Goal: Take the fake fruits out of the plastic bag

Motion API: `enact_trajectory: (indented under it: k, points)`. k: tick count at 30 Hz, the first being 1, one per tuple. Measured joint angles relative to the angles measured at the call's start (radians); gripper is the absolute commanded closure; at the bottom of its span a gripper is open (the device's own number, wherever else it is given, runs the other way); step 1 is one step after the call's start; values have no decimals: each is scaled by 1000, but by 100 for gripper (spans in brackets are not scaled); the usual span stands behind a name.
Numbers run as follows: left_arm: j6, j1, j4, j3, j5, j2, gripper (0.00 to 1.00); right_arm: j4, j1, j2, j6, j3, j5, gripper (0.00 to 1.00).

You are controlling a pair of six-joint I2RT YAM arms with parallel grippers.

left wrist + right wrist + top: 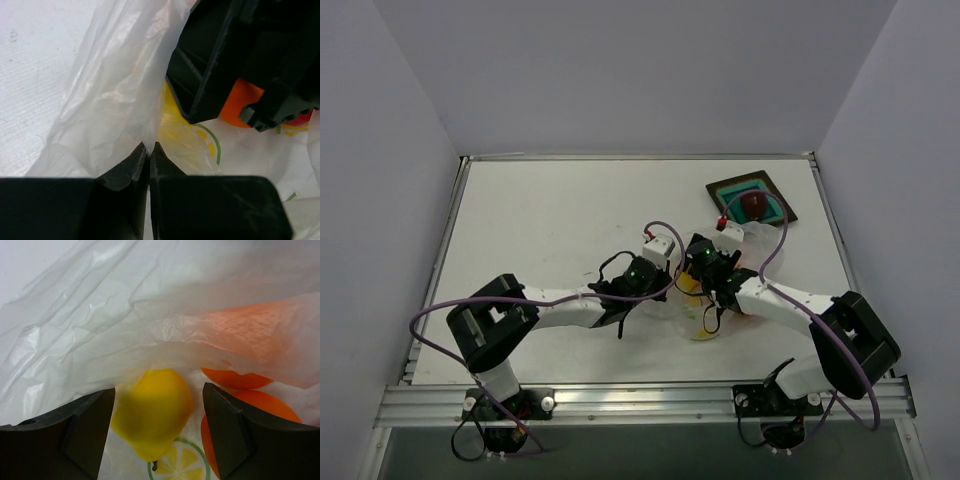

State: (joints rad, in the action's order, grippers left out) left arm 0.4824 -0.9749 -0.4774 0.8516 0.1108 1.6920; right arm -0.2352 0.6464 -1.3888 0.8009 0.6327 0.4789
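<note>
**State of work.** One fruit of four is accounted for outside the bag (100, 325): the apple (754, 205) is seen on the tray (715, 188) at the far right of the table (550, 220). The other three are inside the bag, which lies crumpled between the two arms near the middle of the table. The task is judged about a quarter done.

**Left gripper** (149, 150). The fingers are pressed together with a fold of the bag's film pinched between the tips. The film is drawn up from this pinch – the mouth appears to be held open by it, though that is a judgement.

**Right gripper** (157, 392). The fingers are partly open and nothing is gripped. It is reached in under the upper layer of film. The pear (155, 412) lies between the two fingers, clear of both, stem end towards the camera. Whether it is touched from below cannot be told.

**Remaining contents.** Two oranges (235, 377) (265, 410) are noted just right of the pear, one partly veiled by film, the other partly behind the right finger.

**Outstanding.** The pear is judged the item in hand – a grasp has not yet been made. After it, both oranges are to be removed.
</note>
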Motion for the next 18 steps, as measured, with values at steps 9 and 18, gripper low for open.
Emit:
enact_trajectory:
  k: [9, 18]
  points:
    - [0, 2, 1, 0, 18, 0, 98, -68, 34, -8, -3, -30, -48, 36]
    - [0, 6, 0, 0, 21, 0, 98, -76, 42, 218, -9, -150, -54, 46]
